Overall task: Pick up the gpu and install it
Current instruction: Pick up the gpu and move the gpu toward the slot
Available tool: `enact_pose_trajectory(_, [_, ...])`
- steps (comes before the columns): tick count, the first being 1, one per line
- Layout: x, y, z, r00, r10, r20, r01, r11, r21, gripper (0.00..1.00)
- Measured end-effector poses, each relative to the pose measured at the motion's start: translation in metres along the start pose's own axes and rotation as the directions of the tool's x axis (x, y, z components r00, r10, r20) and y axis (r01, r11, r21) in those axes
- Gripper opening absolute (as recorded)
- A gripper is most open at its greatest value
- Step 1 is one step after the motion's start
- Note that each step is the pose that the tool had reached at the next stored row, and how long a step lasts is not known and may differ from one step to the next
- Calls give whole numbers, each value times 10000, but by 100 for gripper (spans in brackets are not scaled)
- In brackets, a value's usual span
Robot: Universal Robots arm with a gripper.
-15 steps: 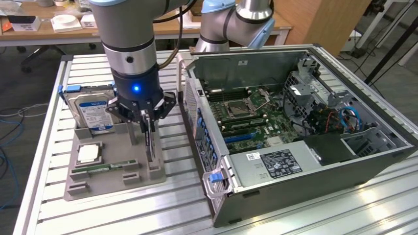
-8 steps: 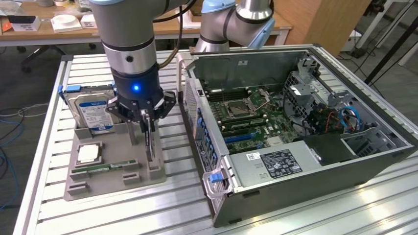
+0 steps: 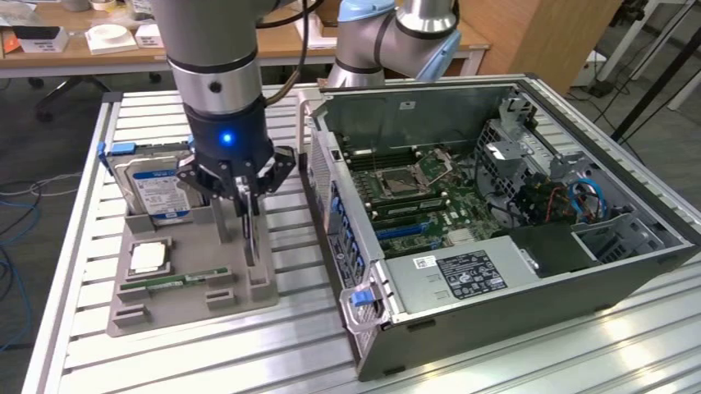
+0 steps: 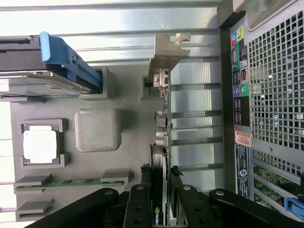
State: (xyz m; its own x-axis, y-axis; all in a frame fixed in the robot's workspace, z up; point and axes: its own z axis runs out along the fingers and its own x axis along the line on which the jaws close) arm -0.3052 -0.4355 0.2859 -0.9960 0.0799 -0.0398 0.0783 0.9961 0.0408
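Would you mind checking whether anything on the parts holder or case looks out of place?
Nothing stands out. The gpu hangs upright just above the grey holder with the gripper closed on it; the hard drive, processor and memory stick sit squarely in their slots.

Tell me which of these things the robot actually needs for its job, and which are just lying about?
In the job: gpu, held on edge just above the grey holder, gripper closed on it; open computer case.
Lying about: hard drive, processor chip, memory stick, all in the holder.
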Motion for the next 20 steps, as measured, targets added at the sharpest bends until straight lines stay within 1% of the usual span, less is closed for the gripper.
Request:
enact_pose_trajectory(9, [-6,7,-158,10000,0,0,0,10000,-1,26])
enact_pose_trajectory(20, [-11,11,-272,10000,0,-1,0,10000,0,26])
